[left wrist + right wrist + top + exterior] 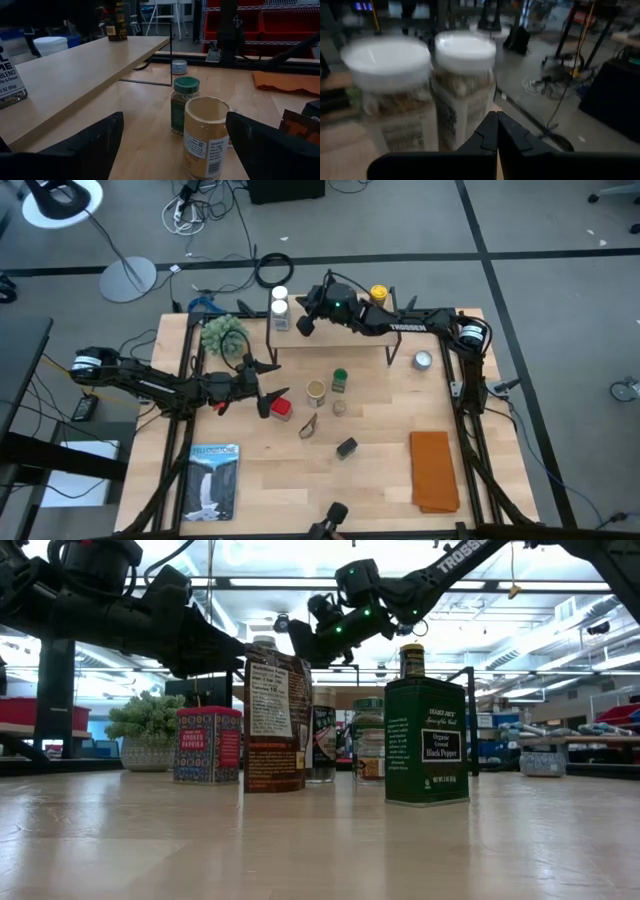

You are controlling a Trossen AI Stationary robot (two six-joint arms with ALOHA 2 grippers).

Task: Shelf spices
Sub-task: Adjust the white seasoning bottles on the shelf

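Note:
The shelf (335,338) stands at the table's far middle. Two white-capped jars (279,304) stand on its left end and a yellow-capped jar (378,294) on its far right. My right gripper (302,323) hovers shut over the shelf, just right of the white-capped jars (462,85), with a small gap in the high view. In front of the shelf stand a tan canister (316,390), a green-capped jar (340,380), a red tin (283,408), a small jar (340,408), a brown packet (310,427) and a dark tin (346,447). My left gripper (268,387) is open, pointing at the canister (206,137).
A fuzzy green plant (222,333) sits left of the shelf, and a flat silver round tin (423,360) to its right. An orange cloth (433,470) lies at the near right and a book (214,480) at the near left. Bare wood runs along the near middle.

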